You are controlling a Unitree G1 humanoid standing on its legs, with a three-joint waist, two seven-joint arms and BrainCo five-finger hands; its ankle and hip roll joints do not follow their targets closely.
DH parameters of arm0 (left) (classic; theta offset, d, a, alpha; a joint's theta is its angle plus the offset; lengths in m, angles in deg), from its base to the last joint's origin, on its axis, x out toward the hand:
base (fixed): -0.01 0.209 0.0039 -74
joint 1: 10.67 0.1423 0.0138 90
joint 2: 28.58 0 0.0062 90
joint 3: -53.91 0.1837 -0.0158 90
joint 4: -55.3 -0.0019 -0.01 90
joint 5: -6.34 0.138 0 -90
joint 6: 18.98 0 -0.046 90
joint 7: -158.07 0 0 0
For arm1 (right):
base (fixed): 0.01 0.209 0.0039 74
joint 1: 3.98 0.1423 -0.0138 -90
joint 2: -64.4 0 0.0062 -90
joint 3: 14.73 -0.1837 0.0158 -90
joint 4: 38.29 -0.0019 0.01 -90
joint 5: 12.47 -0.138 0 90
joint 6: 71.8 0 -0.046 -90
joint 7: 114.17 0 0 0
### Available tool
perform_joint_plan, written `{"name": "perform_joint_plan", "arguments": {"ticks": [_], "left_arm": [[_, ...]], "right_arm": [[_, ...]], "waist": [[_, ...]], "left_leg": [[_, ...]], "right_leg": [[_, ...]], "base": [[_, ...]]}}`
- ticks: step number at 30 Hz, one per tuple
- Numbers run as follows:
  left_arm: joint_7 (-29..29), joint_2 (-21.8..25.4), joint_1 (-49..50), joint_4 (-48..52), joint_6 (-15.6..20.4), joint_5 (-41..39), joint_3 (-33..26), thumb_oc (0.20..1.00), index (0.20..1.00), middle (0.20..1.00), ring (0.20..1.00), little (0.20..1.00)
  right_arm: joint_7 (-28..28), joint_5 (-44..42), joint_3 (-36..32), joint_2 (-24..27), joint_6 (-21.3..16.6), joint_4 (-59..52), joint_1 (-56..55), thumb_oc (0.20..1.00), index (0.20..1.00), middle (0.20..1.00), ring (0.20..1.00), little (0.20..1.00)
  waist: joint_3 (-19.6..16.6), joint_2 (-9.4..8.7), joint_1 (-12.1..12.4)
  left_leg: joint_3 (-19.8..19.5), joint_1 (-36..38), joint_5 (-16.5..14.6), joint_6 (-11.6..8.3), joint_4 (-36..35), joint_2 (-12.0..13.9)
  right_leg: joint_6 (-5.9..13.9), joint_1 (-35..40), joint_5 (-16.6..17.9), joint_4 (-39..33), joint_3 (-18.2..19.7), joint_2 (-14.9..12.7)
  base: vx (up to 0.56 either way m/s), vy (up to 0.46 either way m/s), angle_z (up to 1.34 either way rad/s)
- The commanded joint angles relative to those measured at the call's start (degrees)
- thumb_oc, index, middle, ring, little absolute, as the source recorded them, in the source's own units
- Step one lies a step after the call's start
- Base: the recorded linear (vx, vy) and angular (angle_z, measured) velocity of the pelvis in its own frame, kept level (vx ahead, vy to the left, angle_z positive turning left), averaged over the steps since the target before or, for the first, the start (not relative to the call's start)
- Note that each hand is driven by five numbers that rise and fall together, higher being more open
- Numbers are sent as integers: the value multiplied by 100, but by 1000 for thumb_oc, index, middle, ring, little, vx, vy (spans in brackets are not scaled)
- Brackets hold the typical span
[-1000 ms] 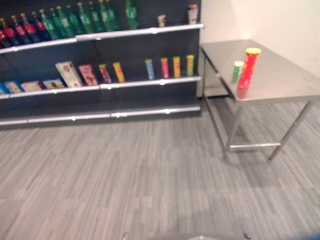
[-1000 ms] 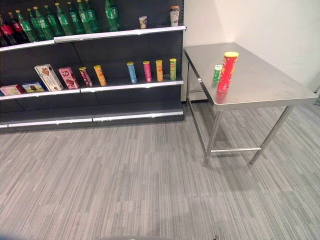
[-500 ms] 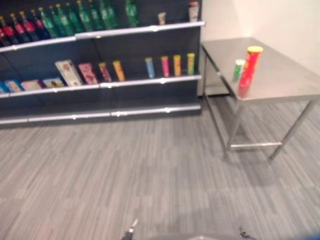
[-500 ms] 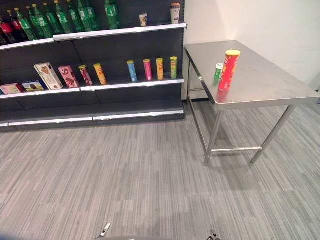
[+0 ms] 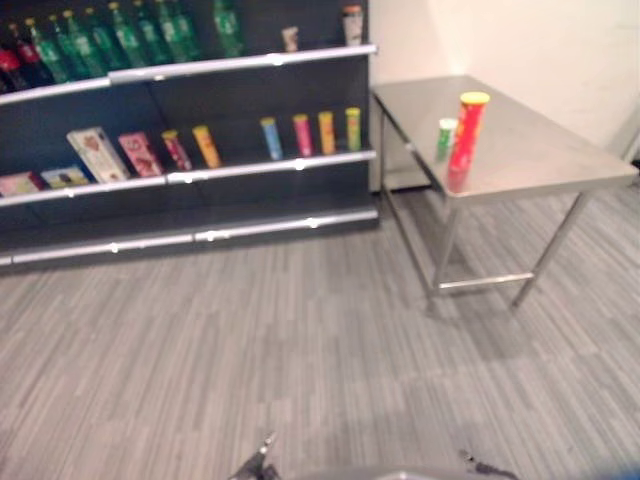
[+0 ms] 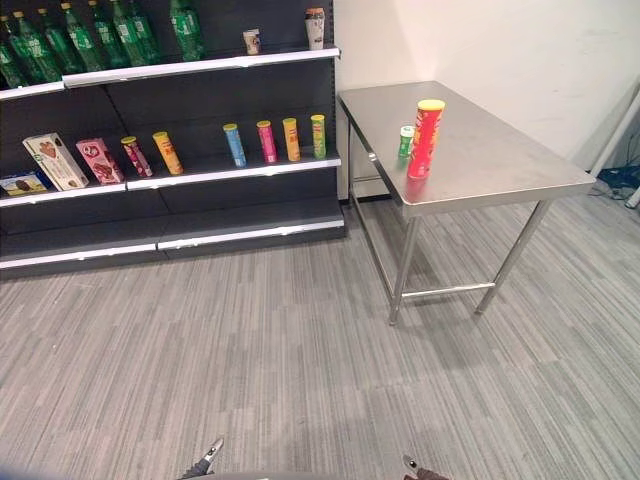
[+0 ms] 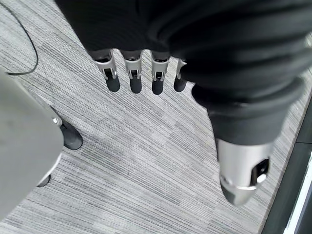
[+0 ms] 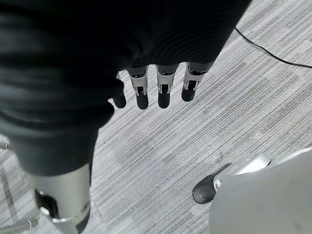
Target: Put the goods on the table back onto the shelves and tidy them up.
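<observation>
A tall red can with a yellow lid (image 6: 426,138) stands upright near the front left edge of the steel table (image 6: 500,165). Just behind it stands a small green can (image 6: 406,141). The dark shelves (image 6: 200,66) are to the left of the table. My left hand (image 7: 132,73) hangs over the grey carpet, its fingers straight and holding nothing. In the right wrist view my right hand (image 8: 162,87) hangs the same way, open and empty. Both hands are far from the table.
The middle shelf (image 6: 240,173) carries several coloured tubes (image 6: 267,141) and snack boxes (image 6: 58,160). Green and red bottles (image 6: 120,25) and two cups (image 6: 315,27) stand on the top shelf. Grey carpet lies between me and the shelves. A white wall rises behind the table.
The whole picture has shifted to the left, so the camera has turned right. The cans and the shelf goods have not moved.
</observation>
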Motion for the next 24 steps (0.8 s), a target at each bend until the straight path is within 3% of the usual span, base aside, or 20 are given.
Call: {"name": "perform_joint_plan", "arguments": {"ticks": [1,8,11,13,15,16,17,18,21,24], "left_arm": [[-20,-781,-181,-402,-5,271,131,1000,1000,1000,1000,1000],[-20,-742,-246,-441,18,193,110,1000,1000,1000,1000,1000],[42,-717,-295,-390,73,-42,91,1000,1000,1000,1000,1000],[122,-721,-388,-221,191,-369,106,1000,1000,1000,1000,1000],[205,-708,-425,-61,276,-564,72,1000,1000,1000,1000,1000],[207,-707,-426,-59,276,-565,72,1000,1000,1000,1000,1000],[199,-687,-444,3,334,-744,39,1000,1000,1000,1000,1000],[198,-688,-453,0,309,-753,58,1000,1000,1000,1000,1000],[171,-748,-423,-22,337,-1072,44,1000,1000,1000,1000,1000],[184,-748,-452,-96,353,-1358,-122,1000,1000,1000,1000,1000]], "right_arm": [[16,187,242,-359,-40,56,136,1000,1000,1000,1000,1000],[1,291,442,-394,-61,-112,97,1000,1000,1000,1000,1000],[-55,312,550,-418,-101,-250,139,1000,1000,1000,1000,1000],[-130,312,609,-399,-123,-402,205,1000,1000,1000,1000,1000],[-168,312,647,-366,-125,-479,255,1000,1000,1000,1000,1000],[-169,311,646,-366,-124,-479,257,1000,1000,1000,1000,1000],[-200,215,613,-326,-108,-466,293,1000,1000,1000,1000,1000],[-206,195,606,-319,-89,-454,302,1000,1000,1000,1000,1000],[-295,218,551,-217,-49,-443,363,1000,1000,1000,1000,1000],[-354,204,518,-174,-2,-432,479,1000,1000,1000,1000,1000]], "waist": [[-80,-143,-70],[-35,-182,-84],[149,-288,-86],[442,-392,-88],[601,-420,-81],[592,-414,-84],[670,-431,-40],[646,-413,-12],[693,-309,121],[811,-306,271]], "left_leg": [[-578,-33,-307,-76,-158,-21],[-587,-41,-364,-122,-86,31],[-531,-504,-565,-157,699,-53],[-320,-1256,-702,-241,1788,-234],[-87,-1771,-624,-224,2489,-237],[-90,-1800,-636,-224,2521,-236],[252,-2193,-434,-175,2508,-78],[306,-2223,-389,-162,2269,-10],[177,-2475,217,-309,1197,211],[69,-2814,392,-404,728,310]], "right_leg": [[242,150,439,-642,432,-177],[221,130,395,-587,482,-119],[203,-45,362,-388,537,-106],[145,-235,327,-144,554,-137],[63,-294,252,-18,506,-183],[64,-311,248,-10,502,-177],[32,-258,159,-21,414,-234],[39,-248,124,-29,384,-229],[74,-111,-190,39,339,-227],[98,88,-416,93,440,-344]], "base": [[23,-24,-7],[16,-31,-3],[-97,-44,-5],[-188,-10,-8],[-96,13,-5],[23,49,-2],[103,72,2],[177,114,15],[219,166,28],[206,189,6]]}}
